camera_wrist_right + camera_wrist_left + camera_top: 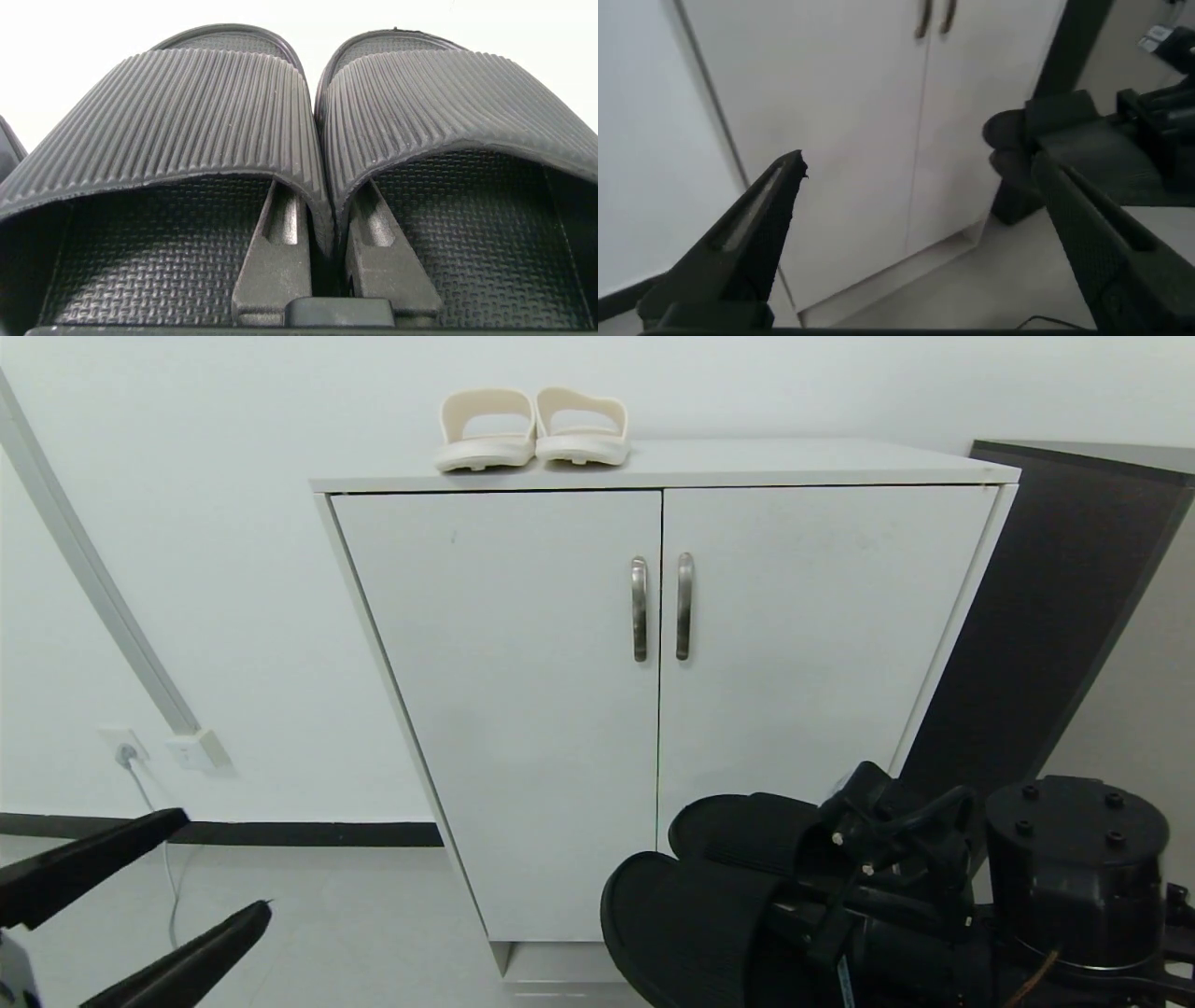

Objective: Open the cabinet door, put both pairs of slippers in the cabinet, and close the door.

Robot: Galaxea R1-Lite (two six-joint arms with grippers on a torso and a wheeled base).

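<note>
Black ribbed rubber in the right claw [327, 247]: 1 pair of black slippers [215, 121], side by side, straps up. 1 finger [276, 257] slid under each strap, the 2 adjoining inner walls pinched between them. Barely any gap, clamped tight on both shoes at once. From the head camera, pair held low and off the floor, in front of the lower part of the right door [812, 644] of the cabinet [392, 485]. Contact with the door impossible to tell.

Left claw [229, 861] low at the robot's left, out beside the cabinet's left side. Spread wide, nothing between the tips, touching nothing. From its own wrist: 2 dark tapered fingers [757, 233] well apart, cabinet front in the gap, black pair and right claw farther off past the far finger.

White cabinet against a white wall, both doors shut. Left handle [639, 609] and right handle [684, 607] upright, metal, just beside each other at the middle seam, neither touched by a claw. On the top panel, at its front edge above the left door [504, 709]: second pair, cream slippers [532, 429], side by side and touching.

Dark panel [1055, 616] standing just beside the cabinet on the right. Low on the wall at the left, a socket [121, 745] with a cable plugged in, a grey strip [84, 560] on the wall above it.
</note>
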